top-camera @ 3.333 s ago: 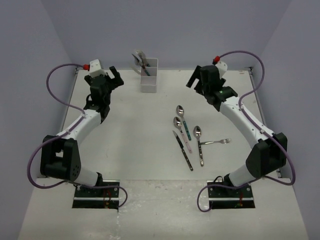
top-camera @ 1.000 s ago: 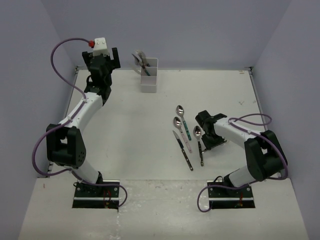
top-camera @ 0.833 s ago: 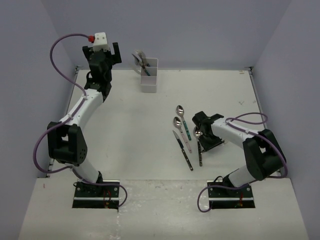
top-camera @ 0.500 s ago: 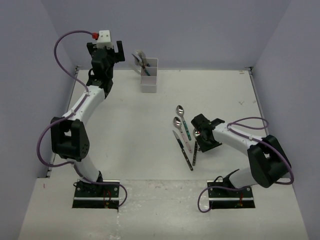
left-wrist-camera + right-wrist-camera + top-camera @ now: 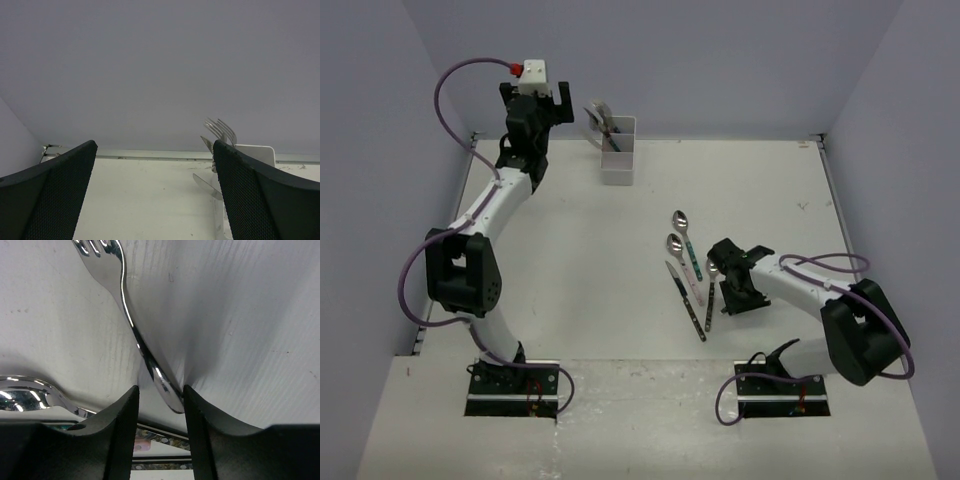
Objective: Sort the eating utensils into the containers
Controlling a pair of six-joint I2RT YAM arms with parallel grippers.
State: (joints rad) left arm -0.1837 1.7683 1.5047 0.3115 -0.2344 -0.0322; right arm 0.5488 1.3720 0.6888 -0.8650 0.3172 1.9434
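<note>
We see spoons and a knife lying flat, clustered — a silver fork beside them. The white holder (forks inside) stands upright.

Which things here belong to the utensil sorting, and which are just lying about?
Job: fork, teal-handled spoon, pink-handled spoon, third spoon, black-handled knife, white holder.
Not the job: purple cables, arm base plates.
</note>
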